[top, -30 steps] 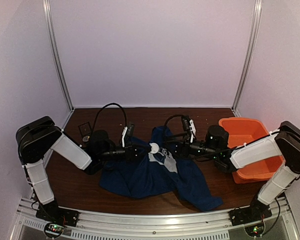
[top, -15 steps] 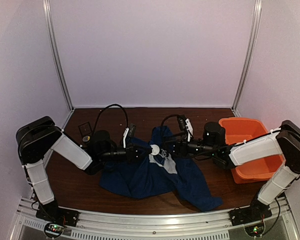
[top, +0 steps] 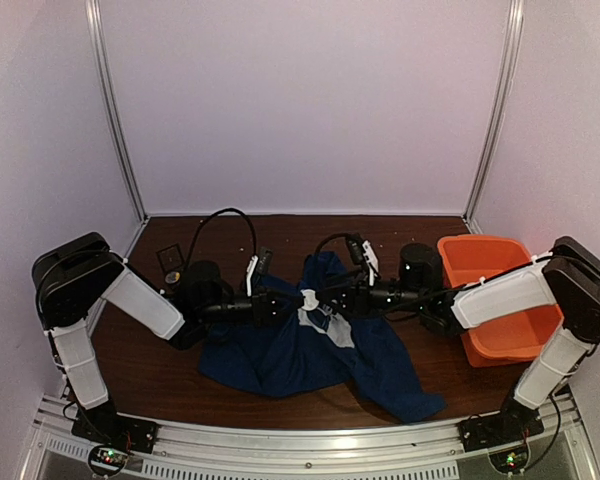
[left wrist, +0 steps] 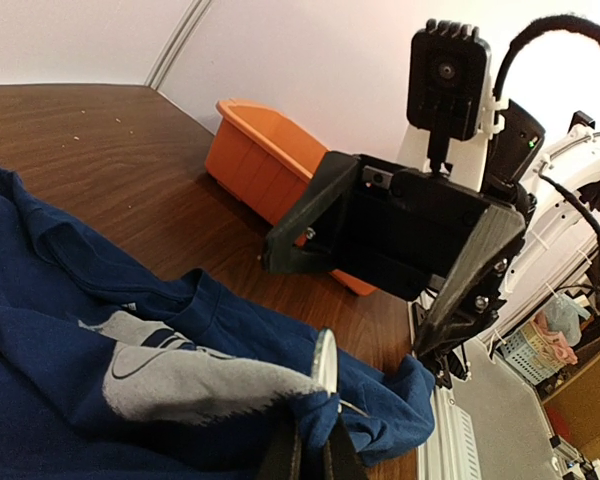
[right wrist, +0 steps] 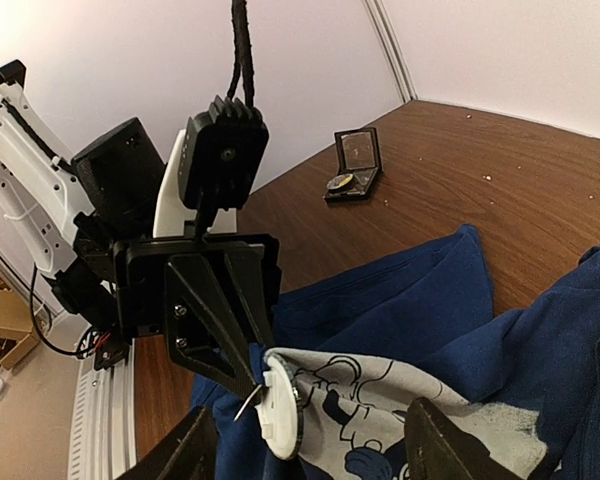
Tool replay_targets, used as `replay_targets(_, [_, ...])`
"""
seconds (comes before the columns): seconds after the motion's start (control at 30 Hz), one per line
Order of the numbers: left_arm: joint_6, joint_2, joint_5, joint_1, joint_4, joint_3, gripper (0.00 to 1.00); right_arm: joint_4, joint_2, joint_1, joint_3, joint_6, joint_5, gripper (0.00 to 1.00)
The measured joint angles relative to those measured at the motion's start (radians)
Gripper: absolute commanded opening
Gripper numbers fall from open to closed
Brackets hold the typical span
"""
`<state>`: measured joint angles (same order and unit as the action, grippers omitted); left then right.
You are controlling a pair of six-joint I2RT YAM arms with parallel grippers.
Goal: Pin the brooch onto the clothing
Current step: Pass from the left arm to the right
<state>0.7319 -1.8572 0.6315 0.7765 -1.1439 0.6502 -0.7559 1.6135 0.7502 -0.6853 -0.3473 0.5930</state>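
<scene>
Brown wooden desk (top: 150,362) bears a navy blue T-shirt (top: 280,355) whose fabric the left end effector (top: 288,301) pinches with the small round silvery brooch (top: 309,297) at its tips, while the right end effector (top: 345,297), jaws apart, has edged closer opposite, probably to fasten.

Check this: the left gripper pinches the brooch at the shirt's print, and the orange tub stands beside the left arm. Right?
Wrong on one point: the orange tub stands beside the right arm, as the top external view shows. The left gripper does pinch the brooch at the print of the shirt.
</scene>
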Motion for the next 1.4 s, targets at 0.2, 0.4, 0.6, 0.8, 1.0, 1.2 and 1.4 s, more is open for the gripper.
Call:
replay_targets(0.2, [0.000, 0.000, 0.001, 0.000, -0.008, 0.000, 0.00, 0.000, 0.045, 0.000, -0.009, -0.006, 0.023, 0.51])
replay_targets(0.4, [0.001, 0.000, 0.003, 0.000, -0.008, 0.000, 0.00, -0.027, 0.072, 0.000, -0.022, -0.032, 0.060, 0.33])
replay_targets(0.6, [0.002, 0.000, 0.005, 0.000, -0.011, 0.000, 0.00, -0.051, 0.101, 0.000, -0.048, -0.071, 0.095, 0.15])
replay_targets(0.8, [0.002, 0.000, 0.007, 0.000, -0.020, 0.000, 0.00, -0.064, 0.102, 0.000, -0.049, -0.087, 0.123, 0.00])
replay_targets(1.0, [0.003, 0.000, 0.011, 0.000, -0.028, -0.002, 0.08, -0.069, 0.102, 0.000, -0.049, -0.098, 0.141, 0.00])
replay_targets(1.2, [0.011, 0.000, 0.013, 0.000, -0.040, -0.002, 0.46, -0.053, 0.102, -0.001, -0.053, -0.097, 0.156, 0.00])
replay_targets(1.4, [-0.005, 0.032, 0.014, 0.000, -0.023, -0.005, 0.57, 0.029, 0.101, -0.001, -0.076, -0.065, 0.179, 0.00])
